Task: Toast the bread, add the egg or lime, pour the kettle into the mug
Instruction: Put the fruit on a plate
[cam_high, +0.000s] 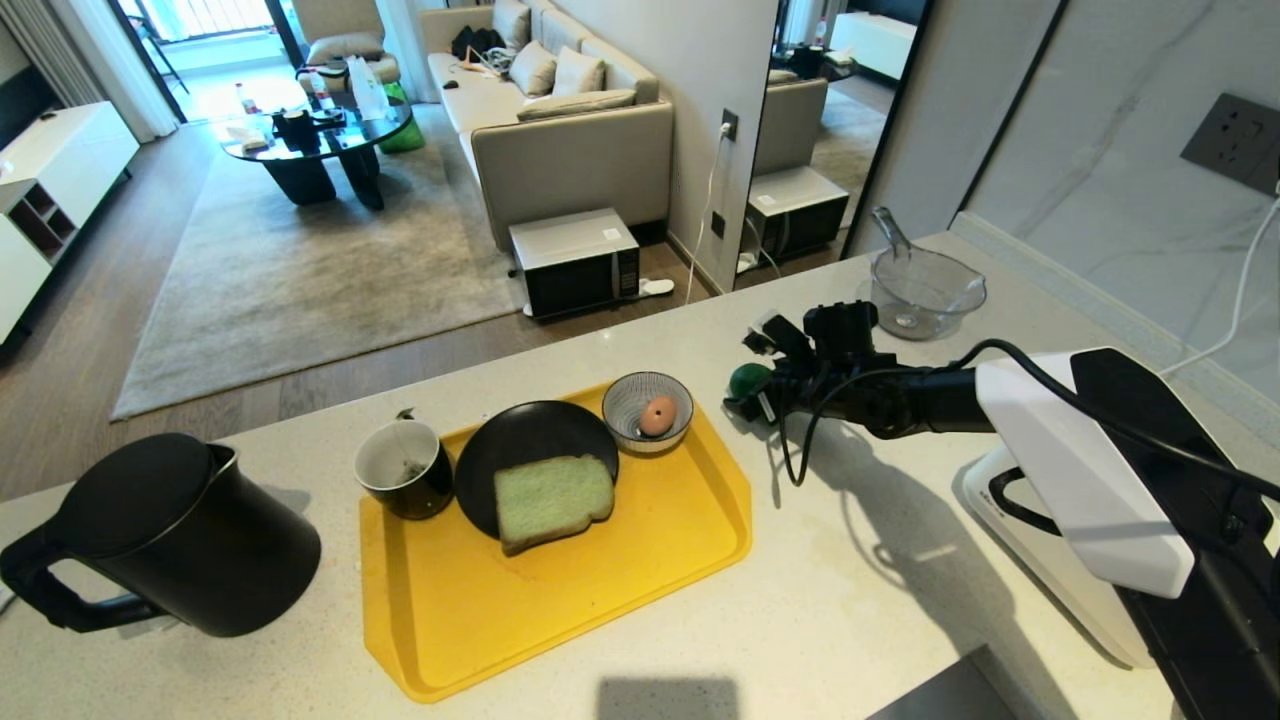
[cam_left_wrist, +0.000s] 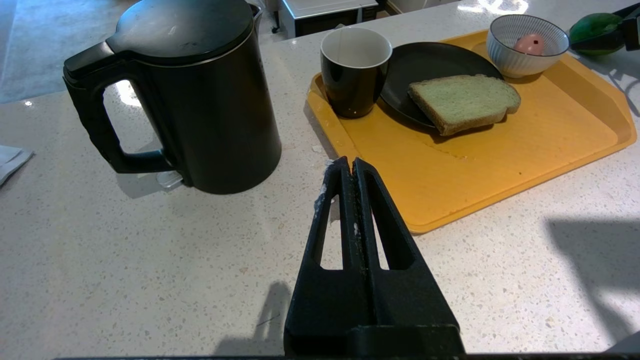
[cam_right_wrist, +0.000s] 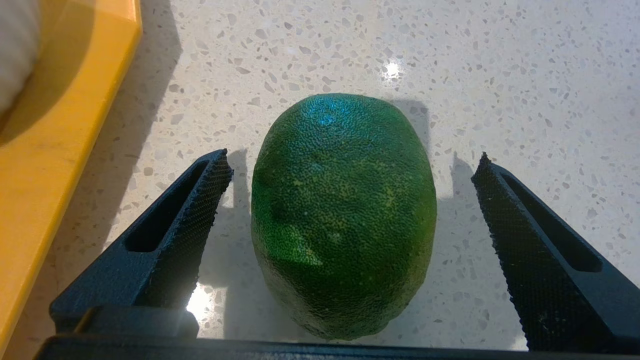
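The lime (cam_right_wrist: 344, 215) lies on the speckled table (cam_high: 880, 600), just right of the yellow tray (cam_high: 560, 610), between the spread fingers (cam_right_wrist: 170, 235) of the right hand (cam_right_wrist: 350, 165), which touch nothing. The left hand (cam_left_wrist: 348, 167) is clenched empty, hovering near the black kettle (cam_left_wrist: 200, 100) at the left. On the tray the bread (cam_high: 552, 500) rests on a black plate (cam_high: 520, 440), beside the mug (cam_high: 405, 468). No writing is readable.

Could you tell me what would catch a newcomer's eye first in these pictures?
Probably the right tool, open around the dark green lime on the counter just beyond the yellow tray's right edge, pads clear of it. Next, the pale green bread on the tray's black plate, and the big black kettle at the counter's left.
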